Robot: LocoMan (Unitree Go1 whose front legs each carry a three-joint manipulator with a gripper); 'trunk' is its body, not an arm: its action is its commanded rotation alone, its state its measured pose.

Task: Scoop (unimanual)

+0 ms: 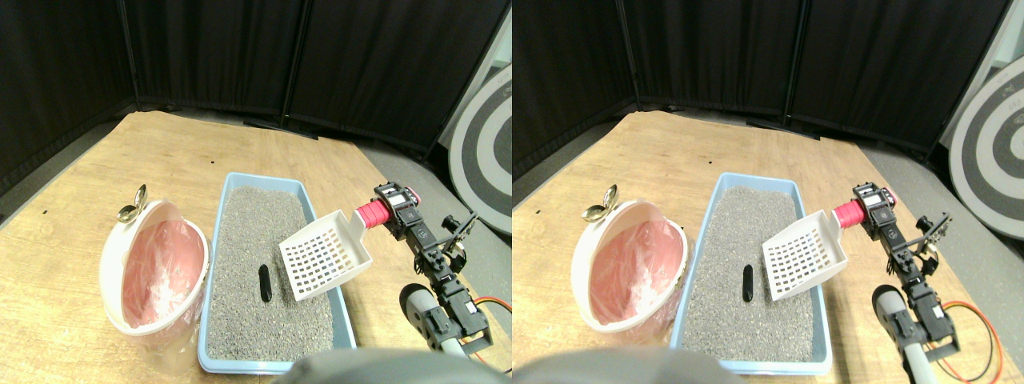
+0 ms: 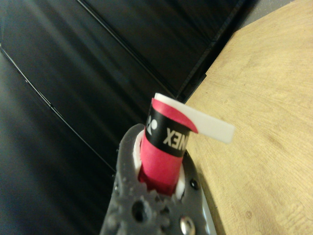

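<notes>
A: What does the right gripper [image 1: 390, 210] hold?
B: Its jaws are closed on the red-wrapped handle [image 2: 164, 156] of the white scoop [image 1: 326, 254], raised over the litter.
A: And the dark lump [image 1: 264, 283]?
B: On the litter in the blue tray [image 1: 210, 269], at the scoop's 9 o'clock, apart from it; the pink-lined bin [image 1: 152, 274] stands beside the tray on the tabletop [image 1: 160, 152].

Bin [image 1: 152, 272] left of tray [image 1: 240, 180]; scoop [image 1: 324, 256] over tray's right side.

Black curtains [image 1: 240, 56], striped round target [image 1: 480, 144], wooden tabletop [image 1: 72, 232].
</notes>
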